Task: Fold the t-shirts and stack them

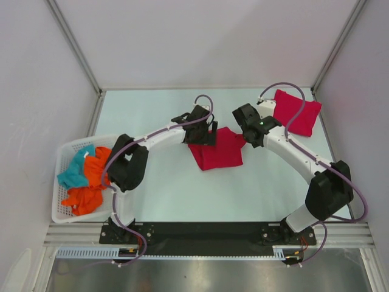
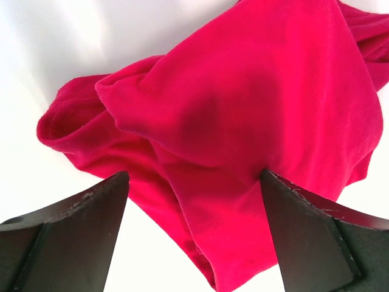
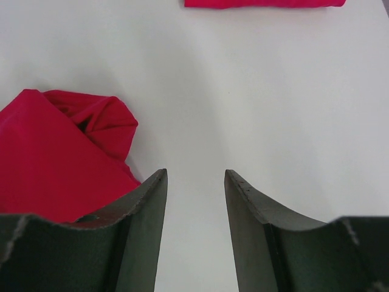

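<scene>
- At the left edge of the pale table (image 1: 170, 188) sits a white plastic lattice basket (image 1: 73, 214). It holds a crumpled teal cloth (image 1: 76, 170) and an orange cloth (image 1: 91, 182). Whether these belong to the task cannot be told.
- The left gripper (image 1: 203, 131) (image 2: 194, 176) hovers over the left edge of the middle shirt with its jaws spread wide, gripping nothing.
- A crimson-red soft cloth t-shirt (image 1: 219, 152) (image 2: 243, 109) (image 3: 48, 164) lies mid-table between the two grippers. It is bunched and only roughly folded, so its fold looks unfinished.
- The right gripper (image 1: 242, 114) (image 3: 196, 173) is just beside that shirt's right edge, its jaws partly apart over bare table and empty.
- In the far right corner lies a second crimson-red t-shirt (image 1: 301, 115) (image 3: 261, 3), folded into a flat rectangle and well apart from the first. This one looks done.
- What seems left is to tidy the middle shirt's fold and stack it on the folded one.
</scene>
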Motion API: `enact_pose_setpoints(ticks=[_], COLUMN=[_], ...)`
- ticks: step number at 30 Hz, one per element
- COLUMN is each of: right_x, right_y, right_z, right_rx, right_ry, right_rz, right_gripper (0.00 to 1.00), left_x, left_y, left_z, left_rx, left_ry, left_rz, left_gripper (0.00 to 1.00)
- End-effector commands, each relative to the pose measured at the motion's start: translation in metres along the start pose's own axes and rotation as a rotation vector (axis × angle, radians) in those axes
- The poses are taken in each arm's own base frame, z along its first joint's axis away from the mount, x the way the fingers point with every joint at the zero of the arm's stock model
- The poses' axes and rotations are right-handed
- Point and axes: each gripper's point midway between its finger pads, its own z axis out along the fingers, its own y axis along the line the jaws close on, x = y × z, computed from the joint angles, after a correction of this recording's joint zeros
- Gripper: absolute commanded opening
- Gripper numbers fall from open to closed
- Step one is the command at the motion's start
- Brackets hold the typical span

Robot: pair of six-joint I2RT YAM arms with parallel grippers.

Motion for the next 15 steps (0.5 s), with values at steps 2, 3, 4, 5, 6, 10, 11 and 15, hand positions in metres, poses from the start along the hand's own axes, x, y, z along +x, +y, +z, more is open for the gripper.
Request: enact_pose_setpoints(ticks=[2,3,4,5,6,10,11,15], right_x=[-0.006,-0.004,-0.002,-0.001,0.002,0.005,0.006,0.008], right_y=[-0.015,-0.016,-0.017,-0.017,-0.018,-0.020,-0.020,-0.026], right_z=[-0.010,-0.009,-0.008,-0.008,-0.008,-0.010,-0.011,-0.013], right_rx=[0.018,0.022,0.026,0.025,0.027,0.032,0.032,0.044], right_ry=[-0.023,-0.019,-0.014,-0.013,-0.008,-0.005,-0.005,-0.005], right_rz=[0.026,0.024,0.022,0.022,0.019,0.013,0.010,-0.003], right_gripper=[0.49,0.49,0.49,0.49,0.49,0.49,0.49,0.49], left_x=[-0.016,-0.016,-0.013,-0.013,-0.010,-0.004,-0.003,0.009], left_y=[-0.007,-0.007,-0.007,-0.008,-0.008,-0.010,-0.010,-0.008], left_z=[-0.002,-0.002,-0.001,0.000,0.001,0.008,0.009,0.020], left_rx=[0.036,0.039,0.040,0.046,0.051,0.072,0.075,0.082], left_ry=[-0.050,-0.050,-0.044,-0.046,-0.041,-0.035,-0.034,-0.022], left_rz=[-0.006,-0.011,-0.013,-0.018,-0.019,-0.028,-0.034,-0.046], left_gripper=[0.94,0.94,0.94,0.94,0.94,0.93,0.92,0.88])
